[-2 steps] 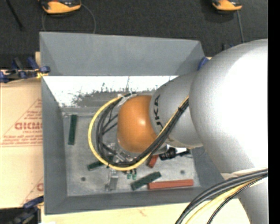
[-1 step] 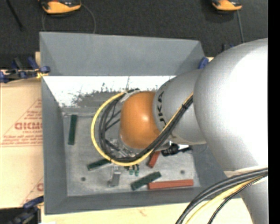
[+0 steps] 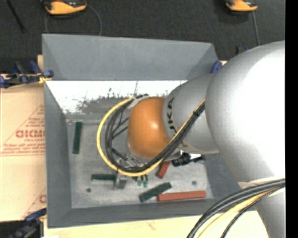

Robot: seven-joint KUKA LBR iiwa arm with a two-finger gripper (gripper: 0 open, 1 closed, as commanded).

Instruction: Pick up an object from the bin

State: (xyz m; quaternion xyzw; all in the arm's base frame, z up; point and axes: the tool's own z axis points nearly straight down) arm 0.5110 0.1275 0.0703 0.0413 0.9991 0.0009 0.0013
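Observation:
My gripper (image 3: 120,181) reaches down under the orange wrist cover to the bin floor, left of the middle and near the front. Its grey tip stands at the right end of a dark green flat stick (image 3: 103,177) that lies crosswise on the floor. Whether it touches the stick I cannot tell. Two small green bits (image 3: 142,183) lie just to its right. A short red piece (image 3: 162,170) pokes out from under the arm a little further right.
A green stick (image 3: 155,192) and a long red-brown bar (image 3: 182,196) lie by the front wall. Another dark green stick (image 3: 77,137) lies lengthwise near the left wall. The arm and its cables hide the bin's middle and right.

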